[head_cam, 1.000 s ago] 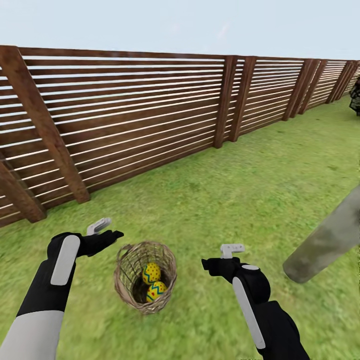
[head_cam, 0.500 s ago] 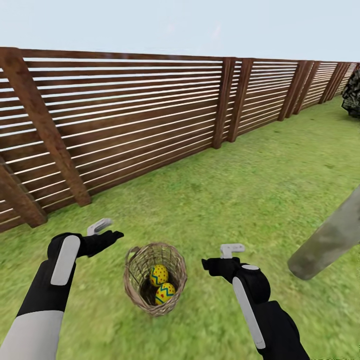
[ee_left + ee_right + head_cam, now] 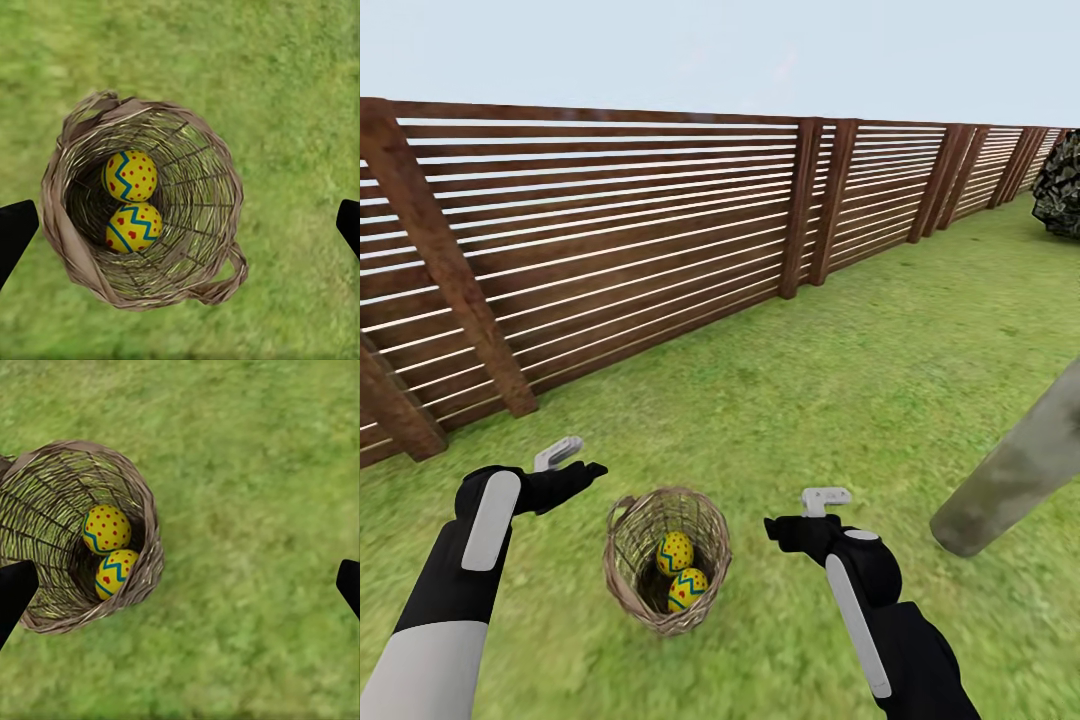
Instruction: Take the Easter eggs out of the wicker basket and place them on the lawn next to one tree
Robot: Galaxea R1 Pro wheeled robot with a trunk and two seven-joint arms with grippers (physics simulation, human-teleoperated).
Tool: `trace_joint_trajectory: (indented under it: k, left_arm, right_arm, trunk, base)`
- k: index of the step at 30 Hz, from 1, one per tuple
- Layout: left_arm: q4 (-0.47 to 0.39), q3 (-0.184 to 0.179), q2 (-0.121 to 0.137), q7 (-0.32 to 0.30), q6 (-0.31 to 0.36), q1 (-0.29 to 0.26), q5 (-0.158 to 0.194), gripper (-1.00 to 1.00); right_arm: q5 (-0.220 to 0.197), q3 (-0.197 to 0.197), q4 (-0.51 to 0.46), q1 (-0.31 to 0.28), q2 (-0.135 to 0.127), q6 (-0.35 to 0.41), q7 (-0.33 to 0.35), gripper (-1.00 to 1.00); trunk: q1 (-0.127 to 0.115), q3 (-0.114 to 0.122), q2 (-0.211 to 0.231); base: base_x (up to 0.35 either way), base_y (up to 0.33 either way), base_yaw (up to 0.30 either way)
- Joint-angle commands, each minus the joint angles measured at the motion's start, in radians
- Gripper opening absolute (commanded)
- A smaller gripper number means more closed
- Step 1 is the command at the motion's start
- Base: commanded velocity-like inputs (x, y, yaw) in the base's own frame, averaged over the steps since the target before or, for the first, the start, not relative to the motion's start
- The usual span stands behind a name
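Both grippers, left (image 3: 565,455) and right (image 3: 822,497), hang spread and empty either side of the wicker basket (image 3: 626,520) on the lawn (image 3: 840,400); two Easter eggs (image 3: 675,552) visible inside. Tree trunk (image 3: 1015,470) leans near right; slatted fence (image 3: 610,250) beyond.

No readable text, label, brand, number or sign appears on anything here.
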Motion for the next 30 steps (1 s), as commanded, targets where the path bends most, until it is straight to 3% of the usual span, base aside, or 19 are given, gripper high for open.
trace_joint_trajectory:
  k: [1,10,30]
  left_arm:
    - [-0.001,0.000,0.000,0.009,0.003,-0.001,0.011,1.00]
    - [0.000,0.000,0.000,0.013,0.003,-0.001,0.009,1.00]
    - [-0.001,0.000,-0.001,0.014,0.003,-0.002,0.009,1.00]
  right_arm:
    - [-0.010,0.001,-0.001,-0.001,0.000,0.003,-0.011,1.00]
    - [-0.011,0.000,-0.001,0.000,0.000,0.003,-0.010,1.00]
    - [-0.011,-0.016,-0.002,0.000,0.001,0.003,-0.013,1.00]
  trunk:
    - [0.000,-0.001,-0.001]
    - [0.000,-0.001,-0.001]
    - [0.000,-0.001,-0.001]
  base:
    - [0.000,0.001,-0.003]
    - [0.009,0.000,-0.001]
    - [0.179,-0.024,0.000]
